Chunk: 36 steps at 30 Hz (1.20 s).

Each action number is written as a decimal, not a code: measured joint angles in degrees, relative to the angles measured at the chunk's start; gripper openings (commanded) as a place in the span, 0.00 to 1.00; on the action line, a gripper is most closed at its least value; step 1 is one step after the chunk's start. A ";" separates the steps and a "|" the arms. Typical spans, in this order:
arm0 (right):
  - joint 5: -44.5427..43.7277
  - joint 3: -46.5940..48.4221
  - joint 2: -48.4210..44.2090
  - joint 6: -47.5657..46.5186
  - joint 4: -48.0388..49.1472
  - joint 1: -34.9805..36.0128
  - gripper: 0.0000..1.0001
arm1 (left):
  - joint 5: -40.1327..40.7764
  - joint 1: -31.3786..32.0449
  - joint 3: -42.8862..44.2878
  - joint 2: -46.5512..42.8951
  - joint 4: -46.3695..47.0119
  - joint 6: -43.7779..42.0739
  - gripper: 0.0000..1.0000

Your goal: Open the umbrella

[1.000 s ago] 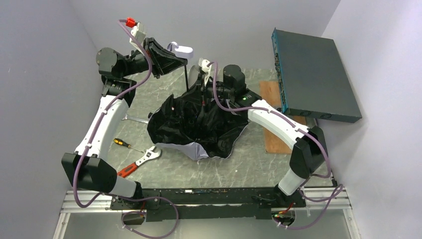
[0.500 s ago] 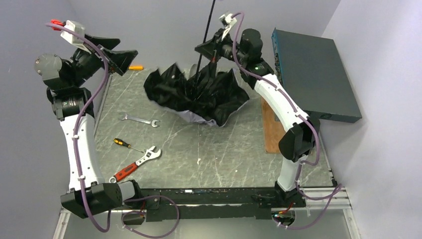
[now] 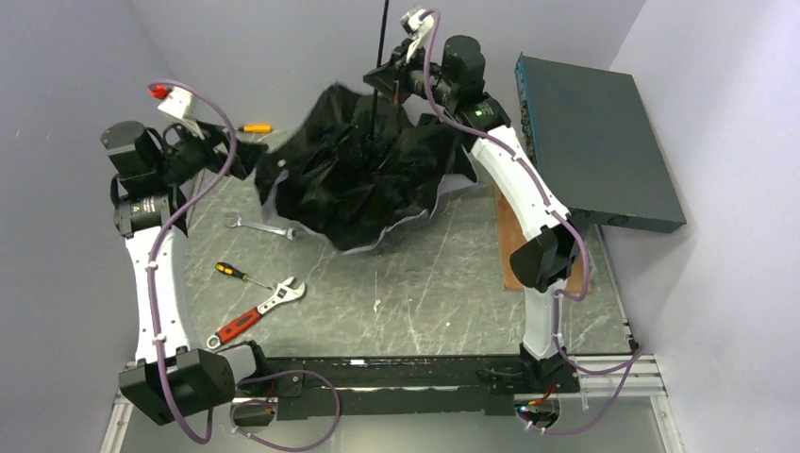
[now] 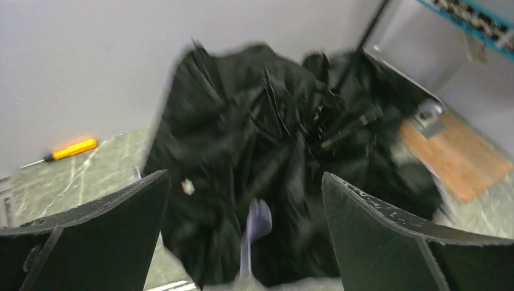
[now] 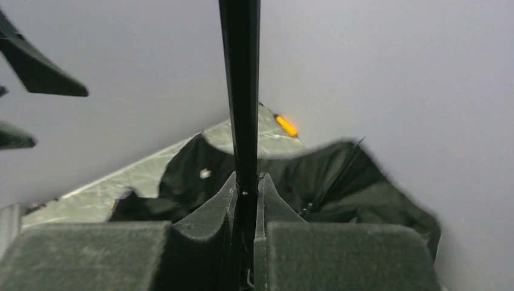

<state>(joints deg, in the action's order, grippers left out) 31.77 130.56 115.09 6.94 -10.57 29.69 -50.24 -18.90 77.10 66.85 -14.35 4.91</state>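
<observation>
Top external view: the big change is the right gripper [image 3: 391, 83]. A second ago it was buried low in the canopy, and now it's way up at the back wall, pinched tight on the thin black shaft [image 3: 382, 28]. The right wrist cam confirms it, with both pads pressed against the shaft [image 5: 239, 91].

The umbrella [image 3: 363, 175] got hauled up with it. The canopy hangs off the shaft at the far side of the table [image 3: 425, 283], puffed out wider than before but still crumpled and floppy.

The left gripper [image 3: 247, 156] was holding the pale handle a second ago. It has let go and swung out, and now it sits just left of the canopy edge, spread wide and empty.

So I'd call this half-open at best. My guess is something still has to slide along the shaft until the ribs lock.
</observation>
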 measured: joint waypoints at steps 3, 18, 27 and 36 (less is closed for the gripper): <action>-2.56 -5.35 -1.77 -2.58 0.87 1.31 0.00 | -2.43 2.89 -3.26 -1.42 -2.14 -7.30 1.00; -4.72 -15.98 -7.78 -4.63 -0.94 10.84 0.00 | 5.09 26.36 -21.62 -8.41 -3.98 -37.64 0.39; -4.15 -18.45 -11.28 -3.65 1.09 10.75 0.00 | 13.44 27.36 -23.71 0.66 4.57 -38.29 0.38; -4.22 -19.91 -15.61 -4.11 1.57 10.84 0.00 | 21.09 26.32 -23.76 7.78 6.23 -41.24 0.32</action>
<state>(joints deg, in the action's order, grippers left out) 27.55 110.65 99.48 2.83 -8.99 40.53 -29.15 7.42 53.34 74.63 -8.12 -36.34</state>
